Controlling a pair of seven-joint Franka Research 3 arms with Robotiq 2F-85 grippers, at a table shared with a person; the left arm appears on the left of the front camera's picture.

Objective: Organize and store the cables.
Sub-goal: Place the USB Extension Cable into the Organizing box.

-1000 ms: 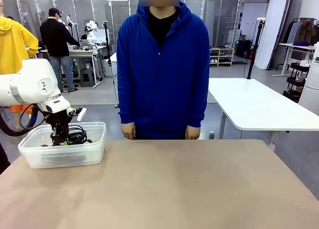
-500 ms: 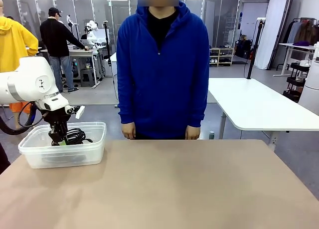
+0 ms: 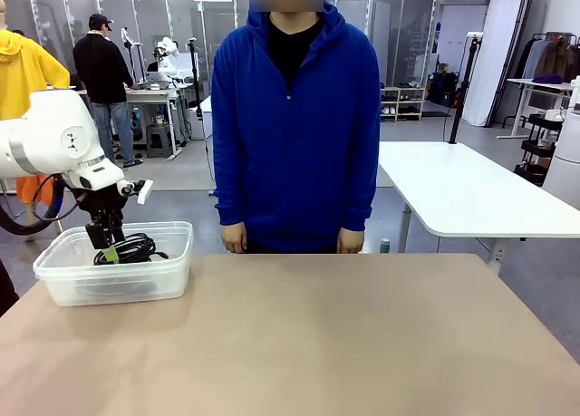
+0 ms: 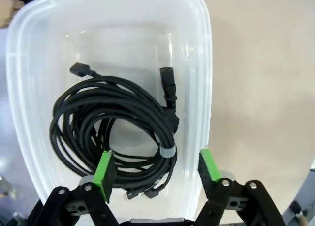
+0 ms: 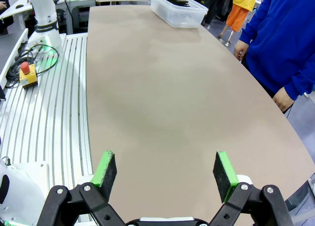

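So the cables [image 4: 115,127] are a bundle of matte black cords wound into round loops, one pinched with a pale band, with a chunky moulded plug and a few small connectors poking out, all sitting in a clear, rounded-corner plastic bin [image 3: 172,275] at the far left of the smooth tan table [image 3: 344,343]. The left gripper [image 4: 156,168] hangs right above the coil with its green pads spread wide and nothing between them. The right gripper [image 5: 165,169] is likewise spread apart and empty over bare tabletop, well away from the bin.
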